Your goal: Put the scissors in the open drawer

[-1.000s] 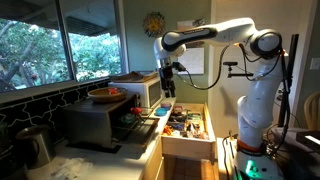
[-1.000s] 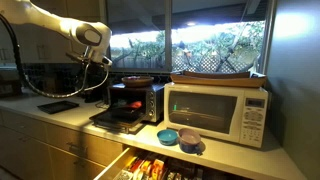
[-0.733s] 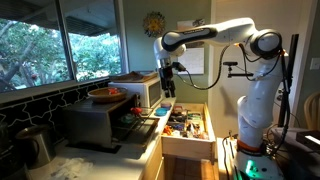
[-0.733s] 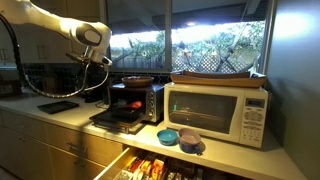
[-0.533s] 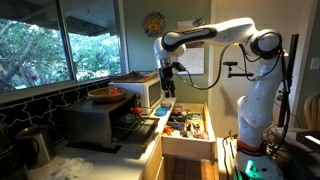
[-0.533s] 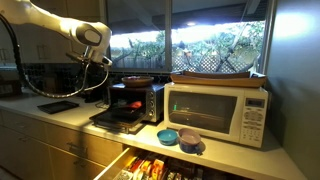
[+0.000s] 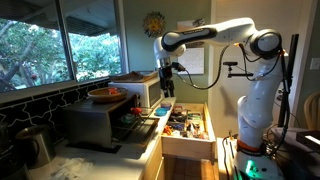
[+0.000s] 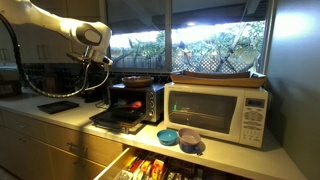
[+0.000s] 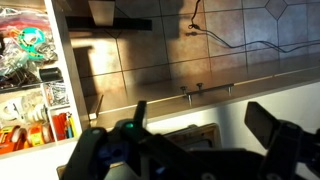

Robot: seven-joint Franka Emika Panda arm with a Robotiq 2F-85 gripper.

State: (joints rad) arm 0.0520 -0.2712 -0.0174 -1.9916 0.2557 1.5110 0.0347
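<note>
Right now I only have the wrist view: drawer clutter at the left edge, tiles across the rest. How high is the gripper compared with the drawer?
Observer: In an exterior view the gripper hangs well above the drawer, about level with the microwave.
Operator: Is it carrying the scissors?
Observer: A dark shape shows at the gripper there, but it is just the open, empty fingers, not the scissors.
Operator: Is anything else open nearby?
Observer: Yes, the toaster oven next to the microwave has its door dropped open.
</note>
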